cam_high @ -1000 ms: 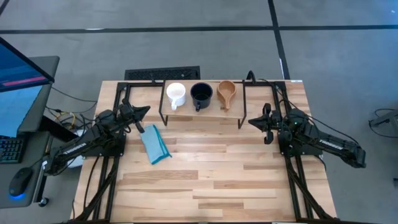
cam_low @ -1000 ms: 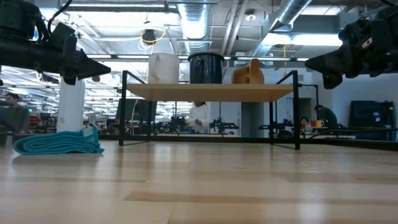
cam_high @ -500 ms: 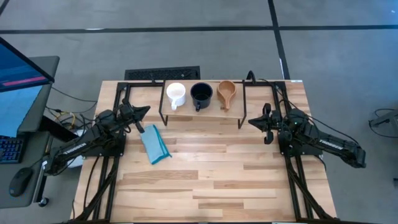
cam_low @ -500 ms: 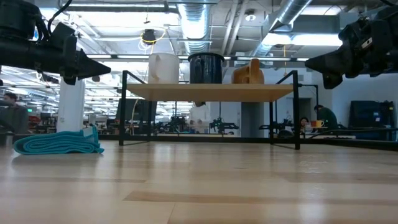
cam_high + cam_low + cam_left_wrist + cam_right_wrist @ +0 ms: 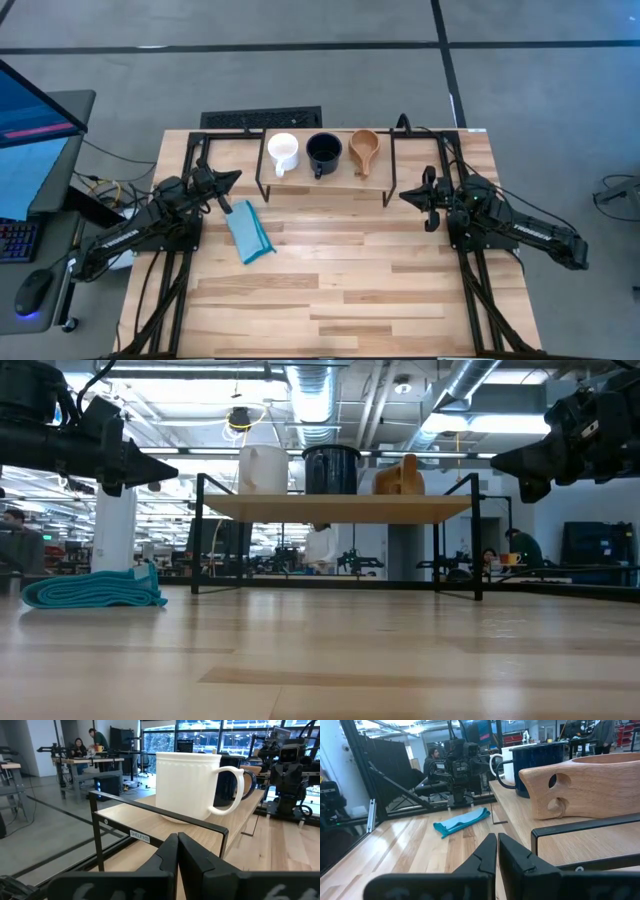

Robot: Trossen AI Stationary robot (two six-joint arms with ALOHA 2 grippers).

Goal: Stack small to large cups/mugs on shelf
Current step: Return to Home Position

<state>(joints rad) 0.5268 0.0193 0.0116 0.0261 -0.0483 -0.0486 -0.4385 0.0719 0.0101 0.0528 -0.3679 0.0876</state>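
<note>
Nearest, the light wooden tabletop (image 5: 340,290) carries only a folded blue cloth (image 5: 249,232), lying just beside the left gripper (image 5: 234,178). That gripper sits at the table's left side with its fingers pressed together on nothing. The right gripper (image 5: 405,196), at the right side, is likewise closed and empty. Neither arm has moved over the last second, and nothing on the table has shifted. Beyond them, the low rack with wooden plank top and black metal legs (image 5: 335,181) holds all three cups upright in a row: small tan wooden cup (image 5: 364,148), dark mug (image 5: 324,152) in the middle, white ceramic mug (image 5: 283,152). Judgement: the cups are not yet stacked and the arms appear settled at rest.
</note>
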